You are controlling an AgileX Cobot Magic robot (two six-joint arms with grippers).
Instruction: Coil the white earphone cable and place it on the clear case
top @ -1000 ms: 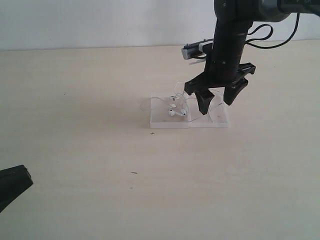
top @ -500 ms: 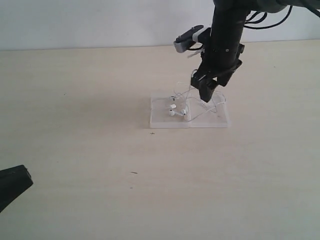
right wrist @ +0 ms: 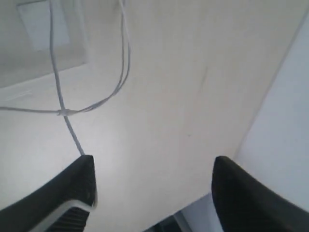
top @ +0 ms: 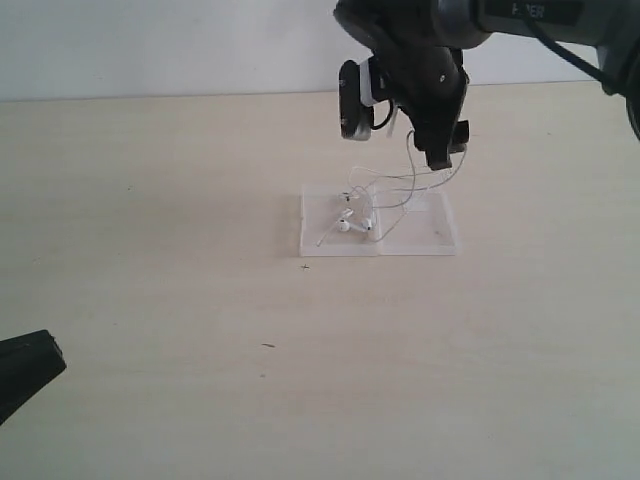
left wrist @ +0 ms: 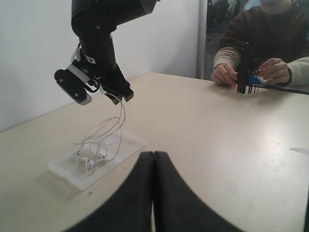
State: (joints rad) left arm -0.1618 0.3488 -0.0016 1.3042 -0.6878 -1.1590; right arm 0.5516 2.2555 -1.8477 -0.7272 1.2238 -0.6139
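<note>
The clear case (top: 432,236) lies flat on the table, also seen in the left wrist view (left wrist: 131,143). The white earphone cable (top: 404,190) lies partly on it, with both earbuds (top: 345,226) on the left half. Several strands rise from the case to my right gripper (top: 446,158), which hangs above the case's right half. In the right wrist view the right gripper (right wrist: 152,164) has its jaws wide apart; the cable (right wrist: 60,104) runs to the tip of one finger (right wrist: 82,176) and nothing sits between the jaws. My left gripper (left wrist: 153,153) is shut and empty, at the near left (top: 22,372).
Pale wooden table, white wall behind. In the left wrist view a seated person (left wrist: 263,53) has both hands on the table's far side, holding a dark rack (left wrist: 246,77). A small dark fleck (top: 268,346) lies on the table in front of the case.
My right gripper has risen and turned above the case, drawing cable strands up with it. The earbuds stayed on the case. The left gripper has not moved.
</note>
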